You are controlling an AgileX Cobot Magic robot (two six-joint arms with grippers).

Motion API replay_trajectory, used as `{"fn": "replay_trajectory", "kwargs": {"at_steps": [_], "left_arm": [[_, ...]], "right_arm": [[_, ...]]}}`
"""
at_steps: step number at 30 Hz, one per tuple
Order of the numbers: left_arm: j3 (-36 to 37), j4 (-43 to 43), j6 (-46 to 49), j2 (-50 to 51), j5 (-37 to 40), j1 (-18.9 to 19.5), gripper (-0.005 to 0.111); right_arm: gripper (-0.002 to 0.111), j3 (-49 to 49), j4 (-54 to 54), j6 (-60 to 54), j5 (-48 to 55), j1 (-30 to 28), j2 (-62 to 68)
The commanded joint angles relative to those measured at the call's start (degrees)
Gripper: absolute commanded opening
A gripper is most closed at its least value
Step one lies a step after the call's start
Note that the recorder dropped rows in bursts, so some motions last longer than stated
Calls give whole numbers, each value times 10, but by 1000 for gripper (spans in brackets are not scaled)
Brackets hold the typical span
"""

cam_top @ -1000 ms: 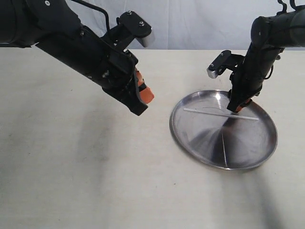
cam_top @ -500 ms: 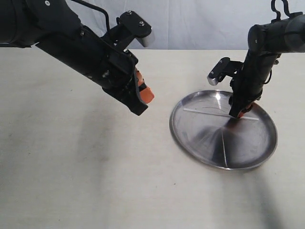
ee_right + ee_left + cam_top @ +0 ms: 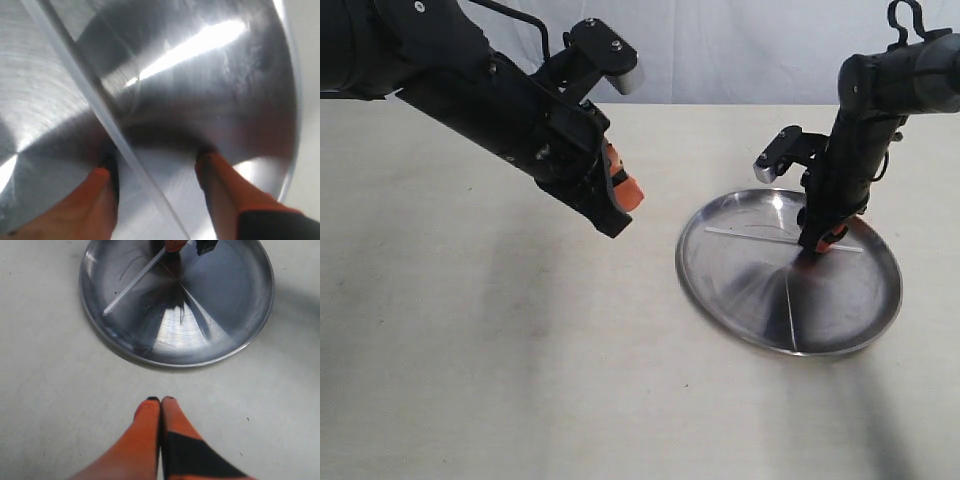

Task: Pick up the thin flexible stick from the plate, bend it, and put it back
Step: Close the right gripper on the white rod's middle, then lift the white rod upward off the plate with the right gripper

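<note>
Desk (image 3: 520, 380), pale and matte, spread wide beneath both pairs of fingers. Left arm (image 3: 470, 90), black and bulky, angled down over the desk, ending in the left fingers (image 3: 623, 195): orange-tipped, pressed together, nothing between them, hanging above bare desk. Same in the left wrist view: left fingers (image 3: 152, 412) closed tip to tip, plate (image 3: 250, 325) ahead of them and well apart.

Plate (image 3: 720, 290), round, shiny steel with a low rim, flat on the desk directly under the right fingers. Right arm (image 3: 865, 130), slimmer, dropping steeply into the plate. Right fingers (image 3: 828, 240), orange, spread apart, tips down at the plate's floor; cannot tell whether touching the metal.

Thin flexible stick (image 3: 770, 238), whitish and translucent, lying flat across the plate and passing through the gap between the right fingers (image 3: 100, 190), one finger on each side, neither clearly pressing on it. Long part of the stick (image 3: 132, 284) running away from the right fingers toward the plate's rim, stopping short of it. Stick (image 3: 87, 92) straight, unbent. Bright glare streak (image 3: 200, 45) on the metal beyond the right fingertips.
</note>
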Motion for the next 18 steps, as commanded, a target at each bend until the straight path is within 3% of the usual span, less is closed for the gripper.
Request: {"fn": "replay_trajectory", "kwargs": {"at_steps": [1, 4, 6, 12, 18], "left_arm": [[-3, 0, -1, 0, -8, -2, 0], [-3, 0, -1, 0, -15, -2, 0], [-3, 0, -1, 0, -23, -2, 0], [-3, 0, -1, 0, -39, -2, 0], [-3, 27, -1, 0, -61, -2, 0]], "right_arm": [[50, 1, -27, 30, 0, -1, 17], [49, 1, -47, 75, -9, -1, 27], [43, 1, -50, 85, -5, -1, 33], [-1, 1, -14, 87, 28, -1, 41], [-1, 1, 61, 86, 62, -1, 30]]}}
